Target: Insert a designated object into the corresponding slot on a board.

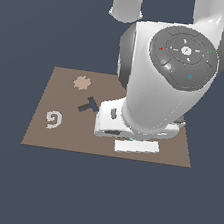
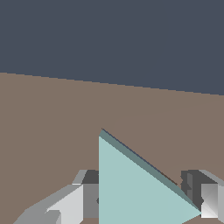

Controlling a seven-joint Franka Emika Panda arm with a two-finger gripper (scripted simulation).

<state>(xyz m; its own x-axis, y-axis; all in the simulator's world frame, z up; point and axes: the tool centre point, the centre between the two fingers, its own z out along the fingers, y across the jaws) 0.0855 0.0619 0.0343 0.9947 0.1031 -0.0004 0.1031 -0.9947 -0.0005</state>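
In the wrist view the light teal triangle (image 2: 135, 192) lies flat on the brown board (image 2: 52, 131), and my gripper (image 2: 146, 199) is shut on it. One finger (image 2: 87, 197) presses its straight edge and the other finger (image 2: 205, 197) meets its pointed tip. In the exterior view the gripper (image 1: 136, 147) sits low over the board (image 1: 40, 134) near its front edge, under the big white wrist. Only a sliver of the triangle (image 1: 130, 138) shows there. The triangular slot is hidden behind the arm.
A dark T-shaped cutout (image 1: 88, 104) lies just to the exterior view's left of the hand. A white spiral "9" (image 1: 54, 119) sits further left, and a tan flower-like shape (image 1: 81, 82) lies near the back. The arm's body (image 1: 164, 81) covers the board's right half.
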